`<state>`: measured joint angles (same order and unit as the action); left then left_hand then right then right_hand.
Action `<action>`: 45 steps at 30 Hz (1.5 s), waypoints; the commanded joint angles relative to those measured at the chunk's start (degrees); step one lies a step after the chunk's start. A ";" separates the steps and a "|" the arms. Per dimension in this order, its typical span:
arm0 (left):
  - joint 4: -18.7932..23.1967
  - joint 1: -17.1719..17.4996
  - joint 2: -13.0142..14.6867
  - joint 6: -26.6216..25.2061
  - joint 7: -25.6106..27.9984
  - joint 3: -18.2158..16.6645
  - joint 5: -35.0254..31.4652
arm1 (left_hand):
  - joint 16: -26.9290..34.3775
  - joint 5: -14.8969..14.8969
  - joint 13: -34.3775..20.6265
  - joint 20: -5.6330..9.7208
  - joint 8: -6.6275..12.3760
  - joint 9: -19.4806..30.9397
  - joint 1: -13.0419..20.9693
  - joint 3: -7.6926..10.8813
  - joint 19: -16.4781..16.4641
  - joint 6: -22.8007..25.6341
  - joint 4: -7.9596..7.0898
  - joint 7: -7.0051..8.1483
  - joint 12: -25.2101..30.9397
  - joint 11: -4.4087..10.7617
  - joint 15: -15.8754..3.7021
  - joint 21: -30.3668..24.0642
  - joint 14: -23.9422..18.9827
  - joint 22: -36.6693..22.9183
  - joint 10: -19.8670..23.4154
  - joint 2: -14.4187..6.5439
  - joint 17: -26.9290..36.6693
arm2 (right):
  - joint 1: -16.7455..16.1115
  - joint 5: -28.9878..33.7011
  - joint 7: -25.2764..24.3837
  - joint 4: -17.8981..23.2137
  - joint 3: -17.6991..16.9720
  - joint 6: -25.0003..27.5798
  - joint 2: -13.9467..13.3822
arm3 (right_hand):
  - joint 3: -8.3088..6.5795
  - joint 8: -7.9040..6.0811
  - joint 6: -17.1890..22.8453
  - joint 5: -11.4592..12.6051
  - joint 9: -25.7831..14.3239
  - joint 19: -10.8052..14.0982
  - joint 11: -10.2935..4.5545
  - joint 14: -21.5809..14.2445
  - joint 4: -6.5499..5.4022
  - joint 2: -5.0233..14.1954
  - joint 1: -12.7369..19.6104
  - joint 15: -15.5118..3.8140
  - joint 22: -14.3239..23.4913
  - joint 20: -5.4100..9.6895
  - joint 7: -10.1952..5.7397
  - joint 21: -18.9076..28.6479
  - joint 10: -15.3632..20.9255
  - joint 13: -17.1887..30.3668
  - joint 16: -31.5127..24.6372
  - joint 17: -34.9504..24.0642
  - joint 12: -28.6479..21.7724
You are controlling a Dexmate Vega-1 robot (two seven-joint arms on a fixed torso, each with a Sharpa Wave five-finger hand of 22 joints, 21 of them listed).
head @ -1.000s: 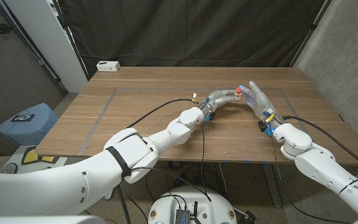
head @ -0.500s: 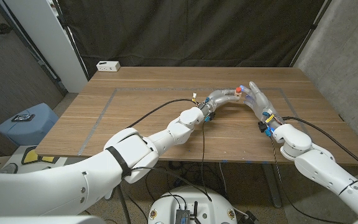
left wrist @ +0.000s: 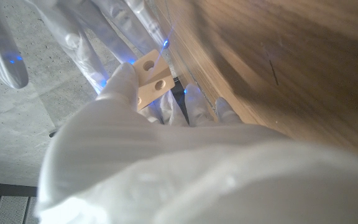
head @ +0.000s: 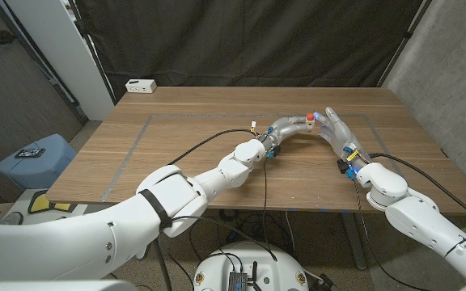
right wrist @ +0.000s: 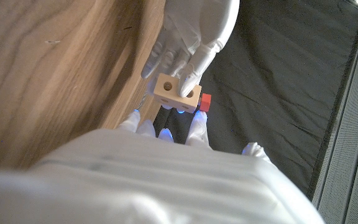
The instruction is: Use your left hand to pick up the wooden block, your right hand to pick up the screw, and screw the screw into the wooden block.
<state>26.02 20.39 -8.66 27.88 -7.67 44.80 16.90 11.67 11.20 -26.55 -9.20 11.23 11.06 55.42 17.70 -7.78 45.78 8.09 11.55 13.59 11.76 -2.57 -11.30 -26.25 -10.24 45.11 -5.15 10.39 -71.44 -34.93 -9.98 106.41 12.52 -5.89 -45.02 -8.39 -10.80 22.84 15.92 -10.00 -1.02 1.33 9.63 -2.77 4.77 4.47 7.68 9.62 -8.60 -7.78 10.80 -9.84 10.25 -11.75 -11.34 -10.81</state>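
The pale wooden block (right wrist: 175,93), with round holes in its faces, is held off the table by my left hand (right wrist: 191,34); in the left wrist view the block (left wrist: 150,77) sits at that hand's fingertips. The screw (right wrist: 205,101) has a red head and sticks out of the block's side. My right hand (head: 336,129) meets the left hand (head: 285,127) over the far middle of the table, its fingertips (right wrist: 194,132) at the screw (head: 309,118). The screw's shaft is hidden.
The wooden table (head: 184,153) stretches wide to my left of the hands. A white power strip (head: 141,85) lies at the far left corner. Black cables run along both arms. A dark curtain hangs behind the table.
My right hand's fingers have shifted slightly at the screw. The left hand and the block have stayed where they were.
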 commanded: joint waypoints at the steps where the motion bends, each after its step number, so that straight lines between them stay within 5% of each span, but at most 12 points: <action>1: -0.49 -0.11 -0.31 -0.23 -0.25 -0.15 0.33 | 0.20 0.14 -0.39 -0.05 0.38 0.17 -0.20 0.30 0.06 0.66 -0.19 0.60 0.20 0.75 -2.69 -0.55 -0.61 -0.31 1.36 -0.35 0.14 | -1.57 -0.21 -0.51 1.53 -0.82 0.35 -0.64 | -0.20 -0.32 0.72 0.35 -0.25 -0.04 -0.27 7.66 -0.29 0.27 0.26 -0.20 0.13 0.34 0.02 0.06 -3.40 0.18 0.08 -0.16 -0.24; 26: 0.62 0.44 -0.11 -0.27 -0.15 -0.10 0.31 | 0.44 -0.09 -0.53 0.61 1.22 0.15 -1.58 0.05 -0.12 4.01 -0.16 1.02 0.84 0.80 -3.15 -0.58 -1.90 -0.29 4.25 0.14 0.18 | -3.89 -0.37 0.51 3.92 -1.56 0.34 -1.88 | -0.24 -0.36 1.27 0.36 -0.28 0.20 -0.23 7.78 -0.42 0.38 0.21 -0.21 0.13 0.51 -0.40 0.13 -3.35 0.21 0.10 -0.20 -0.25; 45: 8.19 3.14 2.90 -2.40 0.90 0.36 -0.46 | 0.41 -0.19 -0.38 0.67 0.89 0.13 -2.42 -0.10 -0.18 4.64 -0.06 1.04 0.55 0.82 -3.62 -0.54 -2.43 -0.29 5.35 0.43 0.30 | -6.89 0.29 -1.20 5.86 -3.73 -0.22 -2.24 | -0.22 -0.37 1.65 0.35 -0.30 0.26 -0.23 7.65 -0.55 0.41 0.11 -0.16 0.14 0.49 -0.57 0.13 -3.06 0.23 0.02 -0.24 -0.35</action>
<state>29.79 21.94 -7.52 27.38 -7.63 44.89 16.96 11.91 10.74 -26.55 -8.59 12.21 11.05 52.79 17.41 -7.79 47.50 7.91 10.07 14.54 10.62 -2.85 -11.74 -28.36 -10.24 48.57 -4.30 10.55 -76.13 -35.09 -9.96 110.80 10.55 -5.86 -46.99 -8.60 -10.78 23.85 15.92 -10.01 -0.70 1.33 9.63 -2.97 4.77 4.47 7.68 9.62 -8.29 -8.19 10.81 -9.83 10.25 -11.75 -11.33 -10.81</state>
